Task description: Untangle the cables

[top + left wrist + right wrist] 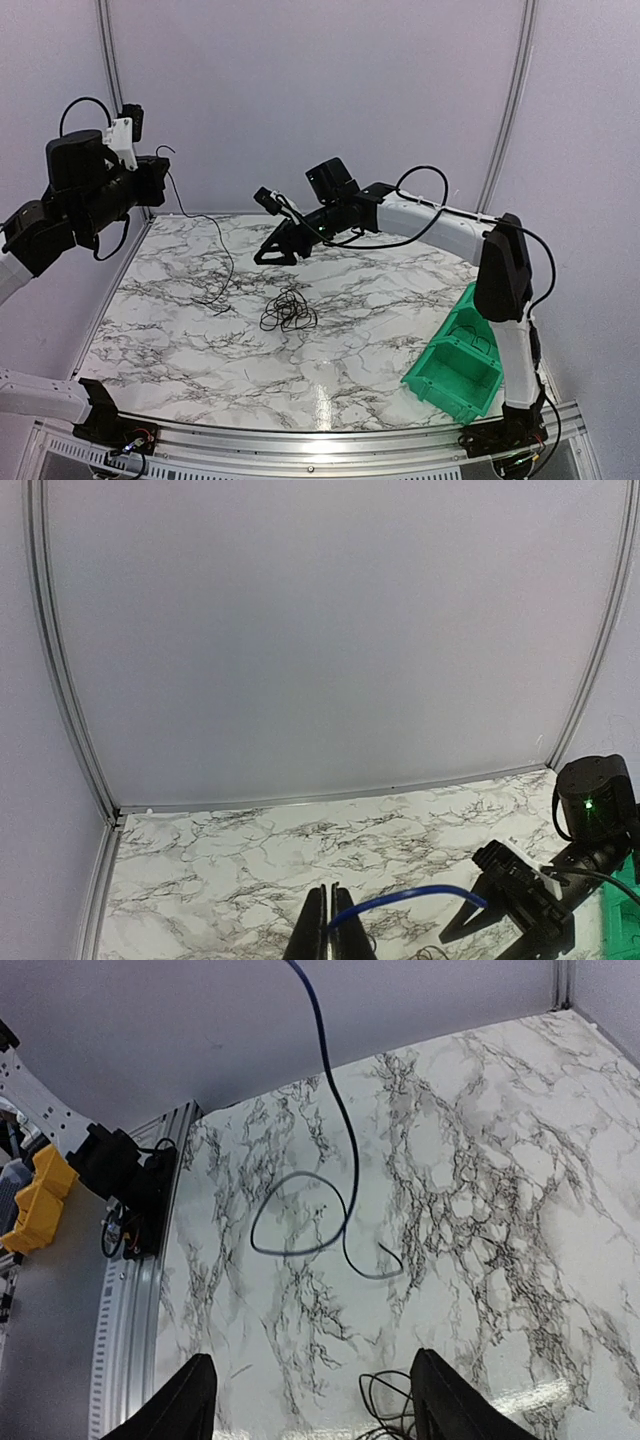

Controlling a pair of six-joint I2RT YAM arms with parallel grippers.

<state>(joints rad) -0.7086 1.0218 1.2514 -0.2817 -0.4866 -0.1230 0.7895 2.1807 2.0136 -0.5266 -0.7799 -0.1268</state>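
Top external shows the left gripper [155,182] raised high at the left, clenched on one strand [205,235] that hangs from it and trails onto the table [400,290]; in left wrist its fingers are pressed together with a blue length of that strand [400,898] curving out from between them. The other cables lie as a small loopy tangle [288,312] near the middle of the table, close to the strand's trailing end, though I cannot tell whether the two are joined. The right gripper [274,250] hovers just behind the tangle, its fingers spread wide with nothing between them. These wires look very light, springy and thin, and probably slick: they hold their bends and curves, and the whole clump is likely to slide along if one snagged loop is pulled. A fair hold for the right gripper would be a single outer loop at the tangle's edge, pinched fully shut, since such thin wire could slip through a loose grip
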